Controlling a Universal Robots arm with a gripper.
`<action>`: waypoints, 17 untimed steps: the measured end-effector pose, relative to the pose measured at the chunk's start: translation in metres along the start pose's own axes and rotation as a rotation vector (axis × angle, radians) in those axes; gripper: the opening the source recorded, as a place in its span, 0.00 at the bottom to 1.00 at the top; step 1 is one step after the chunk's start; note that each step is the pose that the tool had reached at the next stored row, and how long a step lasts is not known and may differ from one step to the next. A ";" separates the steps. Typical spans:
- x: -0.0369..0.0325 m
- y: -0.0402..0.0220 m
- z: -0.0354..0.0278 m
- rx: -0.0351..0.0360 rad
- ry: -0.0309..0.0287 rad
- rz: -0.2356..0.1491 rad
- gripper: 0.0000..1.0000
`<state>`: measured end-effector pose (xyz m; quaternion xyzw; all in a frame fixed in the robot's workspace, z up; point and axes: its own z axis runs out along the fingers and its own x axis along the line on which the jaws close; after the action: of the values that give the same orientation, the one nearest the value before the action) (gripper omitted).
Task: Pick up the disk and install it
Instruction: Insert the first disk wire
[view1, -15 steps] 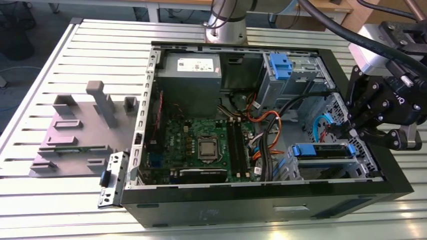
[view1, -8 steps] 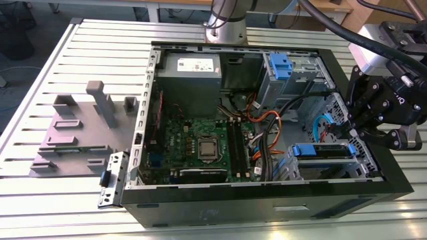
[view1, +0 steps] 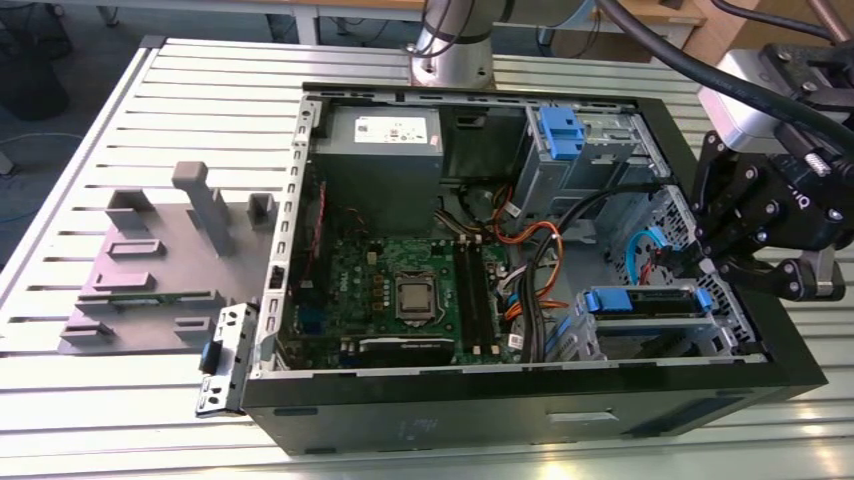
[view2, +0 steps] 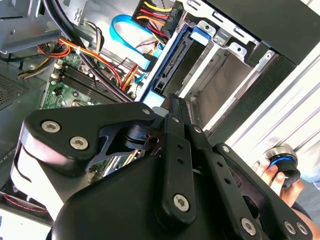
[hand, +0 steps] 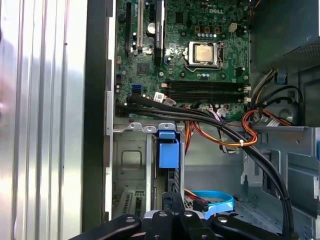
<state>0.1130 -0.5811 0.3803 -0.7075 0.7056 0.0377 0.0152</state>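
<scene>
Here's the open computer case (view1: 534, 400) lying on the slatted metal surface (view1: 187, 100). The tool (view1: 703, 268) hangs over the case's edge at the exterior view's right, just above the drive bays. The disk (view1: 647, 302) sits in the near bay there, blue frame up, just beside the green circuit board (view1: 400, 270). In the first wrist view the disk's blue handle (hand: 167, 150) stands in its slot between the bay's metal walls. In the second wrist view the tool is pressed together, nothing between its fingers (view2: 176, 130), and its tip is right at the disk's end. Touching or not, I can't tell. Out past the case's rim a hand (view2: 272, 172) holds a small round blue-ringed knob (view2: 281, 157). Far back, the grey power box (view1: 380, 135) lies in its corner.
</scene>
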 end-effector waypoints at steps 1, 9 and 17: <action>0.0000 0.0000 0.0000 -0.0003 0.0001 -0.004 0.11; 0.0000 0.0000 0.0000 -0.0029 0.0012 -0.039 0.11; 0.0000 0.0000 0.0000 -0.0055 0.0023 -0.074 0.11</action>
<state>0.1130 -0.5811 0.3803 -0.7331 0.6789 0.0382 0.0138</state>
